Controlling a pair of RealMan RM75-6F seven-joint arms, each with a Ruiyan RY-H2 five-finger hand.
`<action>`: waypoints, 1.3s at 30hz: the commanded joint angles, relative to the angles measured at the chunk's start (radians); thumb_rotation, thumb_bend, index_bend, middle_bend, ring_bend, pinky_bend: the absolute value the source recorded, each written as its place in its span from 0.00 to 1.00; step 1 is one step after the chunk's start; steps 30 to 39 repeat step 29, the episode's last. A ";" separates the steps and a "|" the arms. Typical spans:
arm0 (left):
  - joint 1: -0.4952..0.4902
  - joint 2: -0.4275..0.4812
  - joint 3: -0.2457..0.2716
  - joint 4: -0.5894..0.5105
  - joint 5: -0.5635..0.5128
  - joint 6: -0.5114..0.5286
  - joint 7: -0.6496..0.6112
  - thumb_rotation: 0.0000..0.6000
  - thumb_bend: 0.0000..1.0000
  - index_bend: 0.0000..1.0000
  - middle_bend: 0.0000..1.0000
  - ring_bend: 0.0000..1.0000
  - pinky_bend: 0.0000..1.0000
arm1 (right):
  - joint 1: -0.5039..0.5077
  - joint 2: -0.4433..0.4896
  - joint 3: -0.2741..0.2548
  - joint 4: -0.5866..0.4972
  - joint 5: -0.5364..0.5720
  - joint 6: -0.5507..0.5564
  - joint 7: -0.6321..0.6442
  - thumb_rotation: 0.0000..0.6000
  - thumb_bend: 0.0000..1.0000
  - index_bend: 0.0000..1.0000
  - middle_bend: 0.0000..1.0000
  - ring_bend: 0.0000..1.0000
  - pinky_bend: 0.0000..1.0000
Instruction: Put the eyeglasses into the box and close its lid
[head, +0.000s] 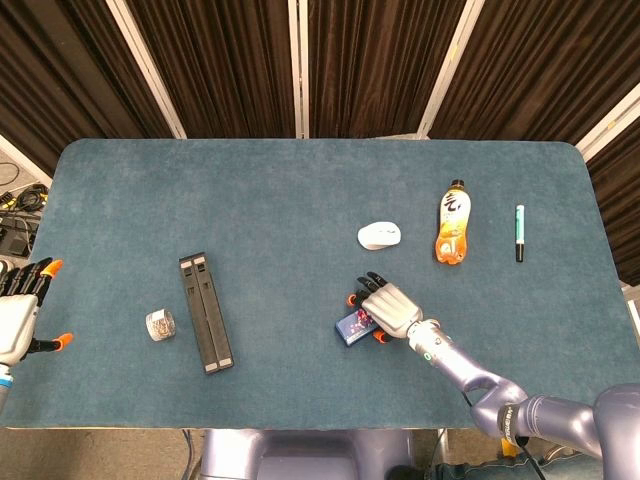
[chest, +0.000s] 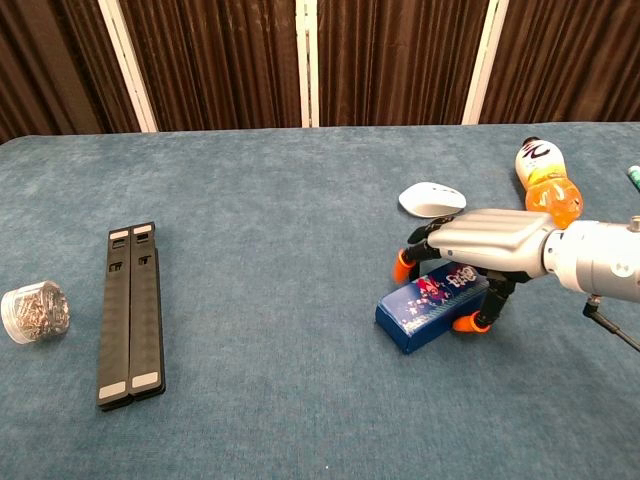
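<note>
1. The right hand (chest: 480, 252) arches over the blue box (chest: 430, 305), fingers (chest: 403, 264) and thumb grasping its two long sides.
2. The box lies closed on the table (head: 300, 190), near the white mouse (head: 380, 235).
3. The left hand (head: 20, 315) hangs off the table's edge, fingers released.
</note>
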 joint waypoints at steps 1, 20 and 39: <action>0.000 0.002 0.001 -0.003 0.004 0.001 -0.003 1.00 0.00 0.00 0.00 0.00 0.00 | -0.011 0.041 -0.002 -0.051 -0.009 0.029 -0.016 1.00 0.16 0.12 0.02 0.00 0.00; 0.100 -0.021 0.008 0.007 0.159 0.241 -0.062 1.00 0.00 0.00 0.00 0.00 0.00 | -0.357 0.359 -0.024 -0.263 -0.127 0.625 0.060 1.00 0.00 0.03 0.00 0.00 0.00; 0.151 -0.024 0.027 0.029 0.217 0.319 -0.116 1.00 0.00 0.00 0.00 0.00 0.00 | -0.512 0.346 -0.063 -0.174 -0.100 0.740 0.175 1.00 0.00 0.00 0.00 0.00 0.00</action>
